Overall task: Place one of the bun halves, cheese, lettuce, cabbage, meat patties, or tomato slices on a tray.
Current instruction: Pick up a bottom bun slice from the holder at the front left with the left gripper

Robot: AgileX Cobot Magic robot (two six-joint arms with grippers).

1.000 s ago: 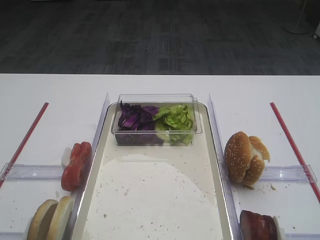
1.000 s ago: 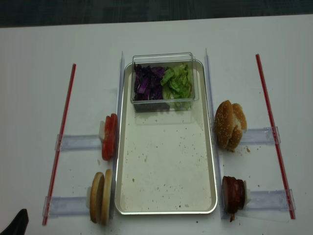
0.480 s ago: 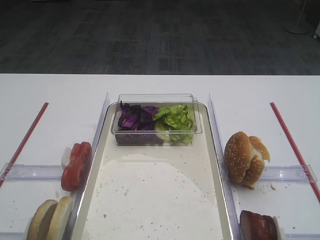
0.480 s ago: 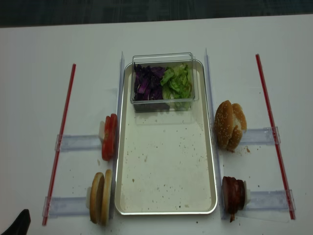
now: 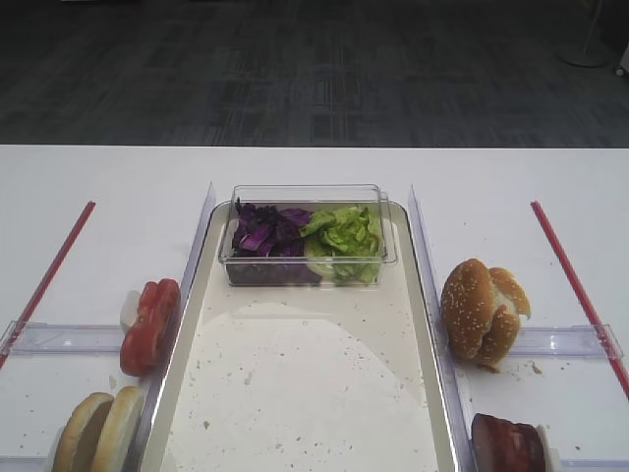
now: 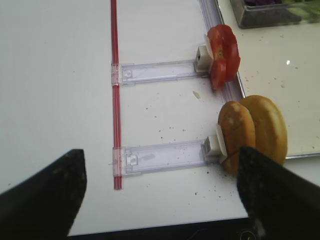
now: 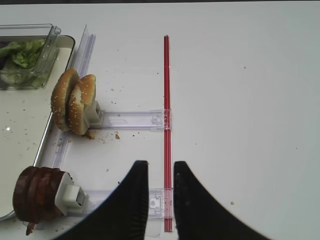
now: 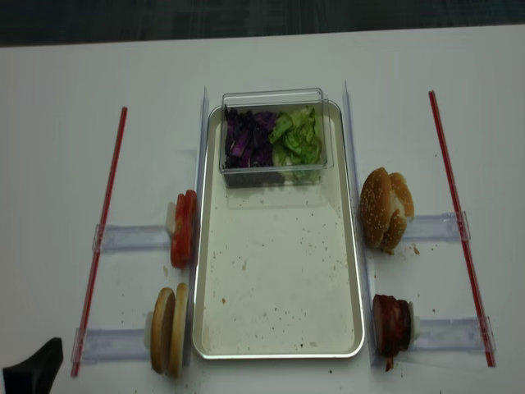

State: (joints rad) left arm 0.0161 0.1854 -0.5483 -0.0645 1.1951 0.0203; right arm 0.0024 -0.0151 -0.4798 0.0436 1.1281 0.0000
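The tray (image 8: 279, 287) is my landmark; its long axis runs from my near edge away to the far end, where a clear box (image 8: 275, 131) holds purple cabbage (image 8: 244, 141) beside green lettuce (image 8: 297, 139). Just left of the tray's near corner, two bun halves (image 6: 252, 131) stand on edge, flat faces pointing sideways. Beyond them the tomato slices (image 6: 222, 56) stand in a row along the same left rim. Right of the tray sit the seeded bun (image 7: 72, 102) and the meat patties (image 7: 36, 194), partly cut off. My left gripper (image 6: 160, 187) gapes wide, empty; my right gripper (image 7: 160, 182) has fingers nearly together, holding nothing.
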